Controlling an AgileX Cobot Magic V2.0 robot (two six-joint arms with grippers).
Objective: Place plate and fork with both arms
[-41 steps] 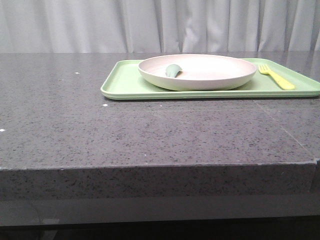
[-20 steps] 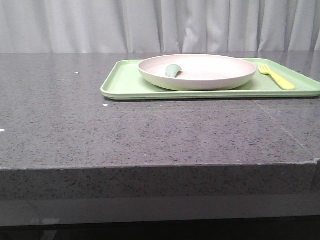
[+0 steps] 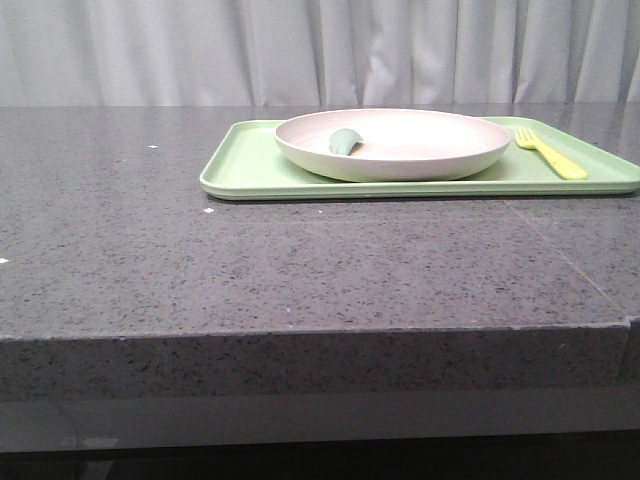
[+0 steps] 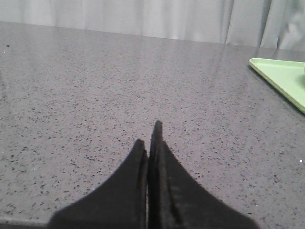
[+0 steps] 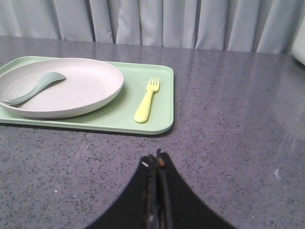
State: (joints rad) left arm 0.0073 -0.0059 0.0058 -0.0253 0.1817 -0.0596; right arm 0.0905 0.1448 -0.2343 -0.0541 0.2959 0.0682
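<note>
The cream plate (image 3: 395, 143) rests on the light-green tray (image 3: 250, 165) at the back of the table; it also shows in the right wrist view (image 5: 62, 88). A small grey-green utensil piece (image 3: 345, 141) lies in the plate. The pale-yellow fork (image 3: 550, 155) lies on the tray to the right of the plate, also seen in the right wrist view (image 5: 147, 100). My left gripper (image 4: 148, 138) is shut and empty over bare table, left of the tray's corner (image 4: 281, 76). My right gripper (image 5: 155, 162) is shut and empty, short of the tray's near edge. Neither arm shows in the front view.
The dark speckled stone table (image 3: 300, 270) has a front edge close to the camera. A grey curtain (image 3: 320, 50) hangs behind it. A chipped corner (image 3: 628, 322) marks the table's front right edge.
The front view has shifted very slightly; the plate, fork and tray keep their places on the table.
</note>
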